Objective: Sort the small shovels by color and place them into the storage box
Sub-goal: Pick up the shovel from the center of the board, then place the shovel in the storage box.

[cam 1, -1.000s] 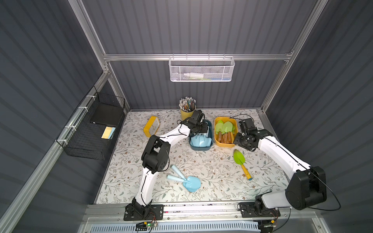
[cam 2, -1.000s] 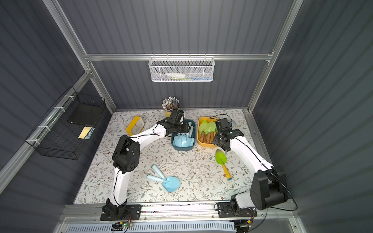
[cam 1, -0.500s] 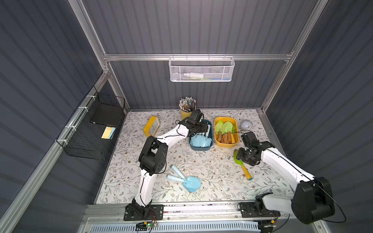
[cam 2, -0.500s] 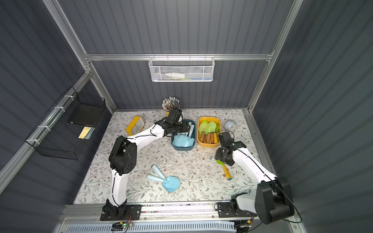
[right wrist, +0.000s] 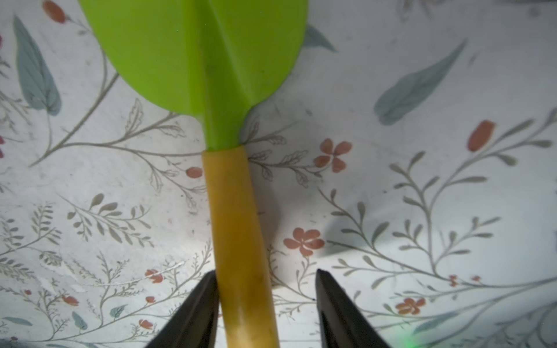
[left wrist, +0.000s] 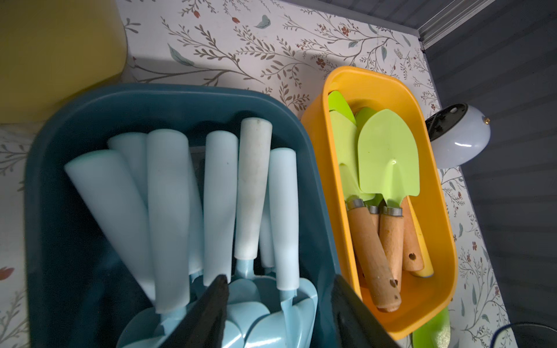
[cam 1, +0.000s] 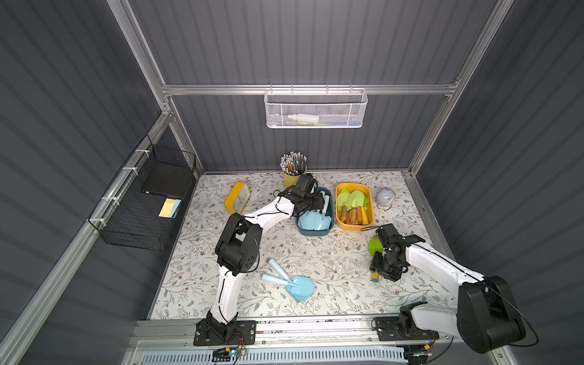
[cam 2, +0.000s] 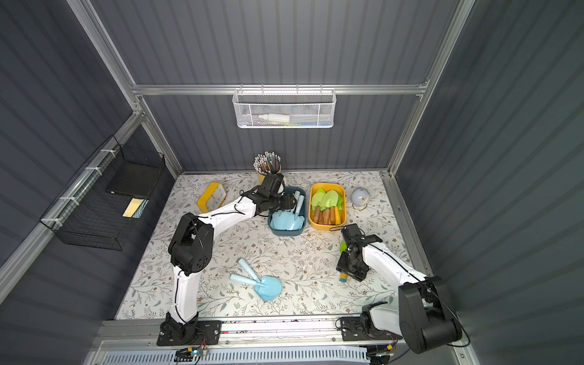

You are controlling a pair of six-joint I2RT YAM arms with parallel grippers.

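Lime-green blade, yellow handle: small shovel (right wrist: 238,226) flat on floral table cover (right wrist: 422,180), front of orange-yellow tub (cam 1: 354,225). R gripper (right wrist: 265,272) straddling handle, jaws part-open, one finger (right wrist: 199,310) touching, gap on other side, not clamped. L gripper (left wrist: 279,276) over dark-blue plastic box (left wrist: 90,105), jaws apart, nothing held. Pale-blue shovels (left wrist: 168,211) stacked inside, handles toward back wall. Green wood-handled shovels (left wrist: 388,156) in the tub, just beside box. Two loose pale-blue shovels (cam 1: 297,286) crossed on table, mid-front.

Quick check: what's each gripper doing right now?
Left gripper: open over the blue bin, holding nothing.
Right gripper: open, jaws astride the handle of the green shovel, not yet clamped.
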